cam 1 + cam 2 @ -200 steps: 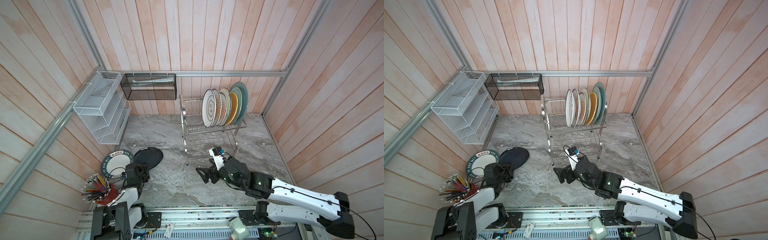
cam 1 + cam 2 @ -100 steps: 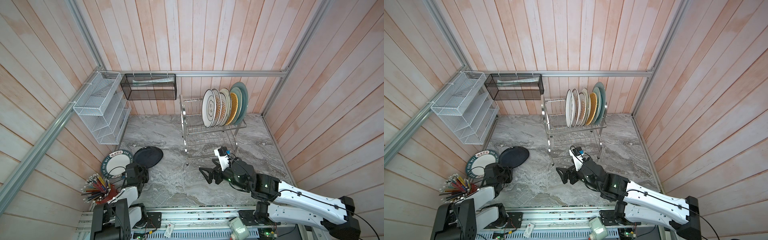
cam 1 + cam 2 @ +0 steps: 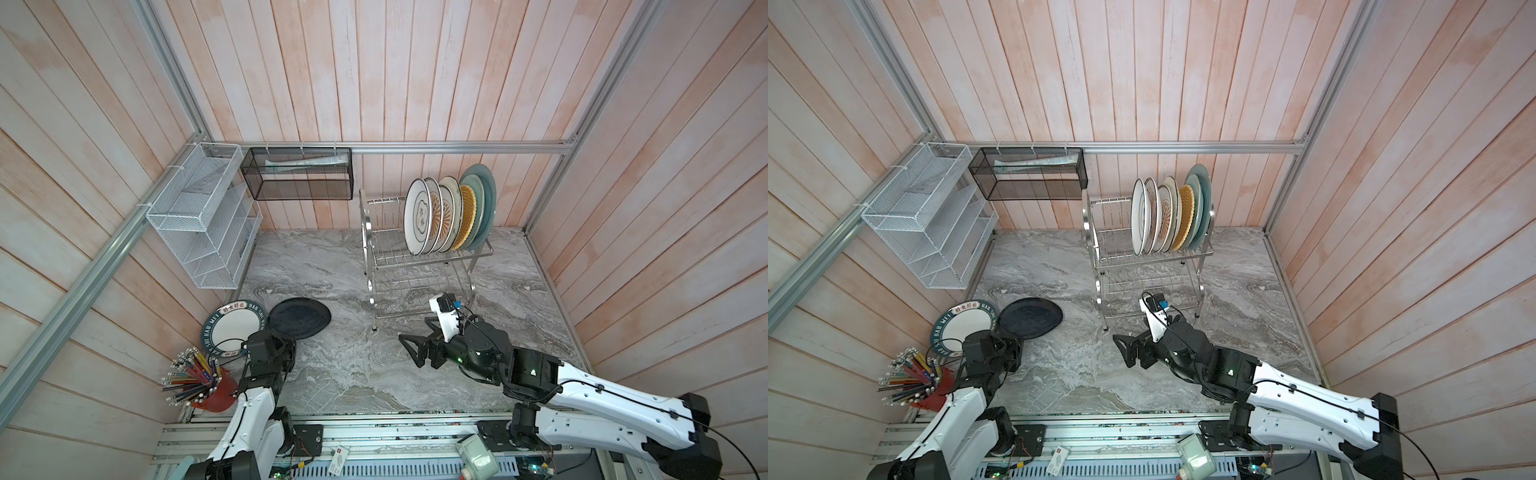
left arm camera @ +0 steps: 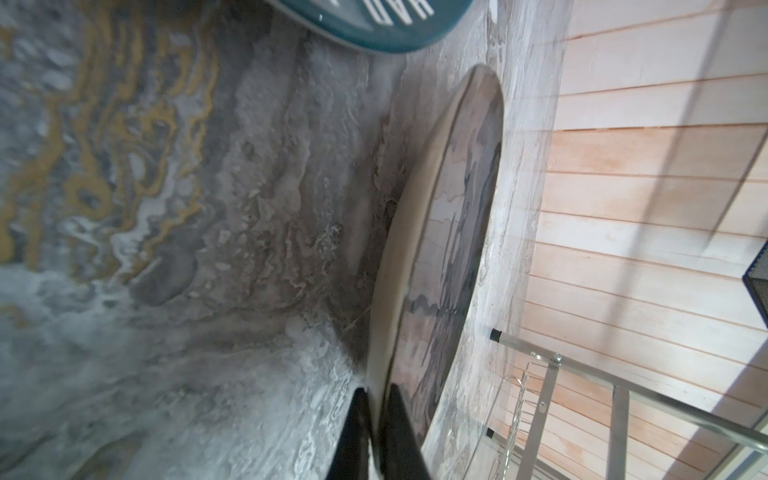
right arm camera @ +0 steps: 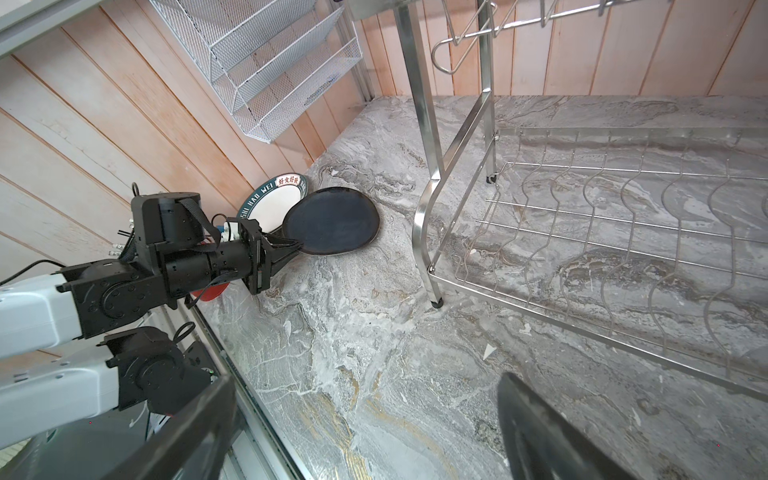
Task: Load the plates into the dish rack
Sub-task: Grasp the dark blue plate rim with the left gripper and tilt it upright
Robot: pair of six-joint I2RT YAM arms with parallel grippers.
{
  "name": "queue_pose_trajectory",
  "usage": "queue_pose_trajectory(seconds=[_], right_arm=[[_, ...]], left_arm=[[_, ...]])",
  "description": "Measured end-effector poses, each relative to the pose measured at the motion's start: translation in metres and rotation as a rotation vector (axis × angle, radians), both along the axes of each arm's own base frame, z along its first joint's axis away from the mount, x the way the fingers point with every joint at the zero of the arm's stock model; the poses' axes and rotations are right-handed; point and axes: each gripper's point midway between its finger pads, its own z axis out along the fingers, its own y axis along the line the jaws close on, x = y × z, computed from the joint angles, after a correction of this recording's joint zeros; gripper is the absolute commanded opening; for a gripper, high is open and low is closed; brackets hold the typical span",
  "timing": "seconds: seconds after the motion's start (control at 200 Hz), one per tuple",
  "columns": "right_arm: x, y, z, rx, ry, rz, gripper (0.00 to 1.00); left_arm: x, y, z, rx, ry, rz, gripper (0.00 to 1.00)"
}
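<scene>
Seven plates, we think, overlap in the dish rack; left gripper jaws grasp the black plate, right gripper jaws released.

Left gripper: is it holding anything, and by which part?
Yes. The left gripper is shut on the black plate. It pinches the plate's rim between its two fingers, at the edge nearest its own arm.

Both top views looked steeply down from high above the near edge, taking in the whole marbled surface and the plank walls. Left wrist camera sat low, skimming the surface, tight against the black plate. Right wrist camera hung higher and faced the left arm and the rack. Both wrist views shared that plate.
</scene>
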Motion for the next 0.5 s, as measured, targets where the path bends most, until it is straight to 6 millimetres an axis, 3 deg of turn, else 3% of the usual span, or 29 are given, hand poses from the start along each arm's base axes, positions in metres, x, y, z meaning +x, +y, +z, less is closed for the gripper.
queue_pose_trajectory(seconds=[0.29, 0.5], right_arm=[[0.003, 0.001, -0.005, -0.016, 0.006, -0.007, 0.98], [0.014, -0.006, -0.007, -0.012, 0.022, -0.029, 0.98]], left_arm=[[-0.001, -0.017, 0.006, -0.002, -0.034, -0.124, 0.00], [-0.005, -0.029, 0.030, 0.035, -0.136, -0.211, 0.00]])
